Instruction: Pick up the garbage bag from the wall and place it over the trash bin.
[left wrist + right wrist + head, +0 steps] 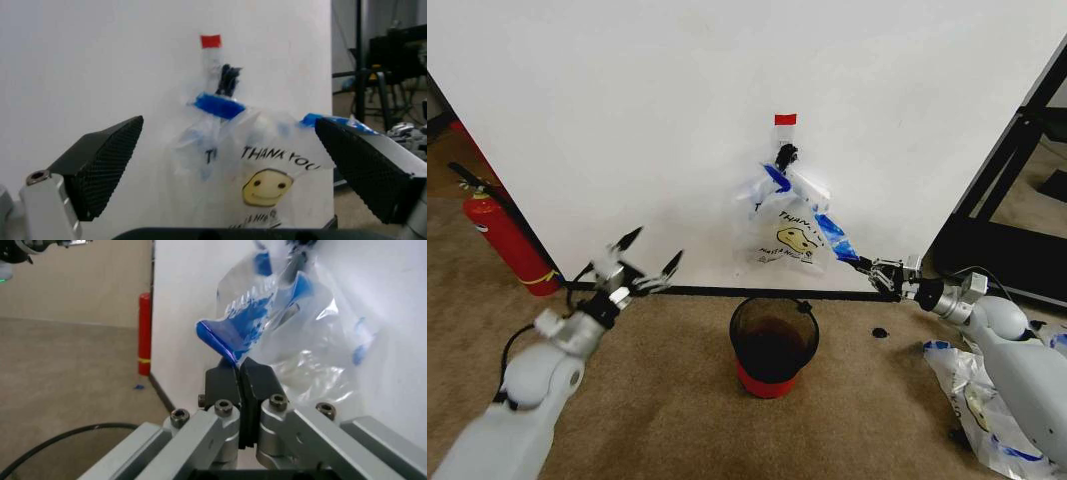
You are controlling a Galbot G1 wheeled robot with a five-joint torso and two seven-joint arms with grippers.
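A red fire extinguisher [502,238] stands on the brown carpet [667,400] at the left end of the white wall [627,120]. A red tape strip [785,119] marks the wall above a black hook [786,155]. Spare clear bags [972,395] lie crumpled on the floor at the right, near a black metal frame [1012,170].

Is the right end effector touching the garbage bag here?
Touching. In the right wrist view the right end effector is shut on a blue handle patch of the garbage bag.

We cannot read the small print under the smiley on the garbage bag [260,165]; its bottom is cut off in our left wrist view.
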